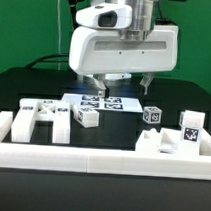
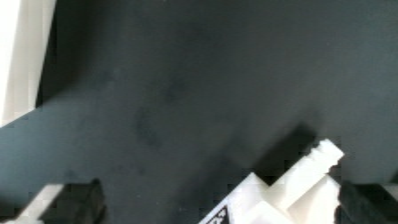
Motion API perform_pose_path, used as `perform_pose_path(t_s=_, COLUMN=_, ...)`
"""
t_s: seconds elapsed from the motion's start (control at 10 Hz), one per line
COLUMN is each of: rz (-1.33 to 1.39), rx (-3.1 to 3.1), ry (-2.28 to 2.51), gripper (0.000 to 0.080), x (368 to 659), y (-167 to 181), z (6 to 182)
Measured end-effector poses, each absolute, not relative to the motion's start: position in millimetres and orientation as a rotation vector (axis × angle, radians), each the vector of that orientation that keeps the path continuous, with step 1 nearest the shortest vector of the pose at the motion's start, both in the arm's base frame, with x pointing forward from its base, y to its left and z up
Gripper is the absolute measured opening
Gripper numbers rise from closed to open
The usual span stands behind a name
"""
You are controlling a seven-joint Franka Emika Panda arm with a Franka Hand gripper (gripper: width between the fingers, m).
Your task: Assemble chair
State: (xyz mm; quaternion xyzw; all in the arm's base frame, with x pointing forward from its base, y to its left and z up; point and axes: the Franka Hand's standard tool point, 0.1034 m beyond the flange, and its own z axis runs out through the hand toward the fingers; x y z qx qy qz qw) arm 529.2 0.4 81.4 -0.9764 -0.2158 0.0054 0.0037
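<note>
Hand (image 1: 120, 86) open, empty, above bare table (image 1: 112, 103); chair parts (image 1: 43, 118) apparently clear alongside.

Your arm (image 1: 121, 9) stands upright over the surface (image 1: 34, 85), wrist vertical, with the hand (image 1: 121, 86) pointing straight down. Its two fingers (image 1: 98, 83) are spread wide apart and grip nothing. The tips hover well clear of the surface.
</note>
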Motion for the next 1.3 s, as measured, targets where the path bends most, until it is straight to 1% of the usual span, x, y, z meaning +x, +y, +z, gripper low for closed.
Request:
perform_pose_path(t_s=0.3, rz=0.024, rx=-3.089, ry=-0.648, gripper=0.0649, x=512, y=-33, z=71.0)
perform_pose_path(t_s=0.4, rz=0.026, rx=-3.090, ry=-0.642, gripper=0.0649, x=512, y=-37, z=70.4)
perform_pose_path(t_s=0.8, rz=0.094, rx=-3.075, ry=-0.634, gripper=0.0649, x=507, y=-30, z=68.8)
perform_pose_path(t_s=0.9, rz=0.213, rx=-3.059, ry=-0.637, gripper=0.0649, x=502, y=-32, z=65.8)
perform_pose_path(t_s=1.1, rz=0.339, rx=-3.058, ry=-0.635, gripper=0.0649, x=504, y=-39, z=63.3)
perform_pose_path(t_s=1.2, rz=0.461, rx=-3.034, ry=-0.613, gripper=0.0649, x=499, y=-38, z=63.8)
perform_pose_path(t_s=1.3, rz=0.540, rx=-3.026, ry=-0.611, gripper=0.0649, x=501, y=-36, z=62.7)
